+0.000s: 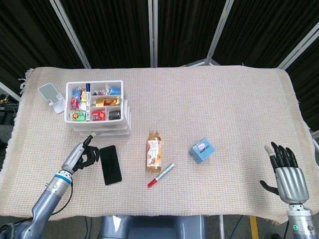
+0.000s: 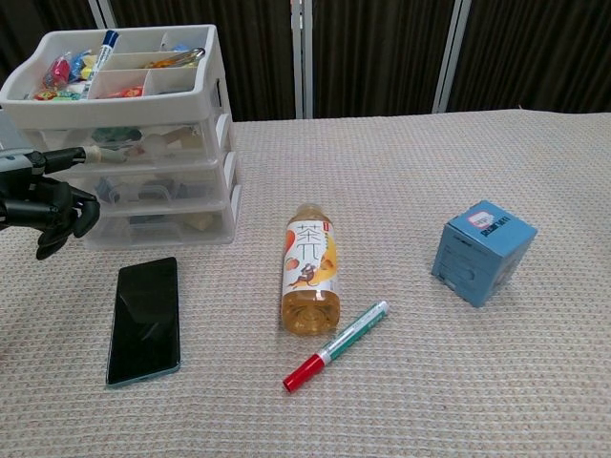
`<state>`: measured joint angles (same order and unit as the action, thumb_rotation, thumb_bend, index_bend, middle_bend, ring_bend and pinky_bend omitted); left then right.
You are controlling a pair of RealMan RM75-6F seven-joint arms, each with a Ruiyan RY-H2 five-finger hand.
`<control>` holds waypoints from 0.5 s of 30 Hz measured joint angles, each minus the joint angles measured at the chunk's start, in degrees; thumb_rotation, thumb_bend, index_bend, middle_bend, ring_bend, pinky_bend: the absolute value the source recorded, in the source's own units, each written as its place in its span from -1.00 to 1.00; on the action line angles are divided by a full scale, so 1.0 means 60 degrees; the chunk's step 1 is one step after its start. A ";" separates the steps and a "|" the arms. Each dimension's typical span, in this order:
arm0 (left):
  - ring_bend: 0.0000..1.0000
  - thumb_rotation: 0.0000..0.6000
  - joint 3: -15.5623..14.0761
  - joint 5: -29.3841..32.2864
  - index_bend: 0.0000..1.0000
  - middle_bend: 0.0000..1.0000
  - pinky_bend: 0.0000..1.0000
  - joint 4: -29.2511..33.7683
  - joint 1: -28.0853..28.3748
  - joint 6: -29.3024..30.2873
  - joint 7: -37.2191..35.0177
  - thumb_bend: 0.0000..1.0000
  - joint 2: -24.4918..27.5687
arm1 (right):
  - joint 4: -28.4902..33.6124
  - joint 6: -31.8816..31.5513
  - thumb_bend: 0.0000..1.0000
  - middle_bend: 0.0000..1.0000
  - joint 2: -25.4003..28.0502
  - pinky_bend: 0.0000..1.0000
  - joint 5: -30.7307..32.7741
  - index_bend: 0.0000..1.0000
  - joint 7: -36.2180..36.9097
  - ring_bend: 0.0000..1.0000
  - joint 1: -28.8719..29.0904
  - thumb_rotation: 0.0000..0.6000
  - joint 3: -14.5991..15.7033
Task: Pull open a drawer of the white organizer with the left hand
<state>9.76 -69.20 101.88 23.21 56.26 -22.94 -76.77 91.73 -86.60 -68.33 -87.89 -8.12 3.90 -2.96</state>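
The white organizer [image 1: 119, 118] stands at the back left of the table, with a top tray of small items and three drawers, all closed. In the chest view the organizer [image 2: 218, 114] shows its drawer fronts. My left hand [image 1: 82, 155] hovers just in front of its left side, beside the black phone. In the chest view my left hand [image 2: 43, 205] has its fingers curled in and one finger stretched out level with the top drawer. It holds nothing. My right hand [image 1: 285, 172] stands at the front right edge, fingers apart and empty.
A black phone [image 2: 144, 319] lies in front of the organizer. A tea bottle [image 2: 310, 267] lies mid-table with a red-capped marker [image 2: 336, 344] by it. A blue box [image 2: 482, 251] sits to the right. A white stand [image 1: 51, 96] is left of the organizer.
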 measured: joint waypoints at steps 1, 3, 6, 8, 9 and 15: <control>0.52 1.00 0.0016 0.0033 -0.83 0.36 0.44 -0.0023 0.0022 -0.0027 -0.0018 0.82 -0.0020 | 0.0002 0.0007 -0.99 -1.00 0.0004 -1.00 0.0003 -0.81 0.0015 -1.00 -0.0001 1.00 0.0002; 0.52 1.00 0.0051 0.0132 -0.83 0.36 0.44 -0.0030 0.0066 -0.0134 -0.0088 0.82 -0.0008 | 0.0015 0.0015 -0.99 -1.00 0.0019 -1.00 0.0013 -0.81 0.0063 -1.00 -0.0004 1.00 0.0003; 0.52 1.00 0.0117 0.0281 -0.83 0.36 0.44 -0.0100 0.0196 -0.0397 -0.0163 0.82 0.0028 | 0.0009 0.0012 -0.99 -1.00 0.0023 -1.00 -0.0008 -0.81 0.0061 -1.00 -0.0004 1.00 0.0008; 0.52 1.00 0.0179 0.0331 -0.82 0.36 0.44 -0.0215 0.0296 -0.0502 -0.0203 0.82 0.0009 | 0.0004 0.0027 -0.99 -1.00 0.0013 -1.00 -0.0030 -0.81 0.0045 -1.00 0.0001 1.00 0.0025; 0.52 1.00 0.0205 0.0341 -0.81 0.36 0.44 -0.0265 0.0316 -0.0508 -0.0222 0.82 -0.0027 | 0.0003 0.0042 -0.99 -1.00 0.0008 -1.00 -0.0030 -0.81 0.0040 -1.00 0.0003 1.00 0.0033; 0.52 1.00 0.0276 0.0368 -0.80 0.36 0.44 -0.0552 0.0399 -0.0415 -0.0235 0.82 -0.0332 | -0.0009 0.0086 -0.99 -1.00 0.0006 -1.00 0.0015 -0.81 0.0067 -1.00 0.0003 1.00 0.0036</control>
<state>11.41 -66.99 98.57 25.61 53.77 -24.35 -78.75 91.68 -86.08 -68.30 -87.80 -7.72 3.92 -2.74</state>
